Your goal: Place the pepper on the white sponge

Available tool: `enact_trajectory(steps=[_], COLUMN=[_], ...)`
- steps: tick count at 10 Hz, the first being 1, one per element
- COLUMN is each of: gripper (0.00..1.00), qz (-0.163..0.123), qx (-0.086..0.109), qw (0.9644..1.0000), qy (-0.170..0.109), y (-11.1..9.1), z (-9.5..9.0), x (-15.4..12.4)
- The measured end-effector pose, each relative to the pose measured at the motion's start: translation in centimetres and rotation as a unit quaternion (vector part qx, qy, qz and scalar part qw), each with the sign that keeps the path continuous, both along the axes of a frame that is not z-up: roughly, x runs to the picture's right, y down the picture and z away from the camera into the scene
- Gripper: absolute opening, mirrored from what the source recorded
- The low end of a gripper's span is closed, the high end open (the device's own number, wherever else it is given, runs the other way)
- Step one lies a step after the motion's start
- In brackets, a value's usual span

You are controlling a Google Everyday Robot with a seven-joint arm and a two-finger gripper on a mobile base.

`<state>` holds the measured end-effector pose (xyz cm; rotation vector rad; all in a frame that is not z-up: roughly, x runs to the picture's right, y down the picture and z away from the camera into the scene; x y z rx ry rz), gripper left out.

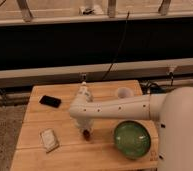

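Gripper low over the wooden table, a dark-red pepper at its tip

Whether it pinches the slim pepper I cannot tell; the smooth white arm reaches in from 3 o'clock. The flat, round-cornered sponge lies well apart at 9 o'clock, a glossy green bowl at 3, a black phone at 10, a white cup at 1

Pincer at dark-red pepper, grip unclear; white sponge flat, apart.
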<state>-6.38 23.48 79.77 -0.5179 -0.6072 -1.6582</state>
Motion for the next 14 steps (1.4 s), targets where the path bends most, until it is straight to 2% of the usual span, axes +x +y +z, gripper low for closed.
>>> enact_trajectory(steps=[3,7,10,14], gripper=[0.00,0.00,0.00,0.00], qz=[-0.020,-0.034,-0.041,-0.053], qx=[0.013,0.014,0.015,0.012], qw=[0.9997,0.9992,0.9989,0.9983], qy=[-0.007,-0.013,-0.015,-0.021], y=[-0.9,-1.8,-2.3,-2.5], z=[-0.9,-1.7,-1.7,-1.6], x=[-1.0,-4.4,-4.5,-7.0])
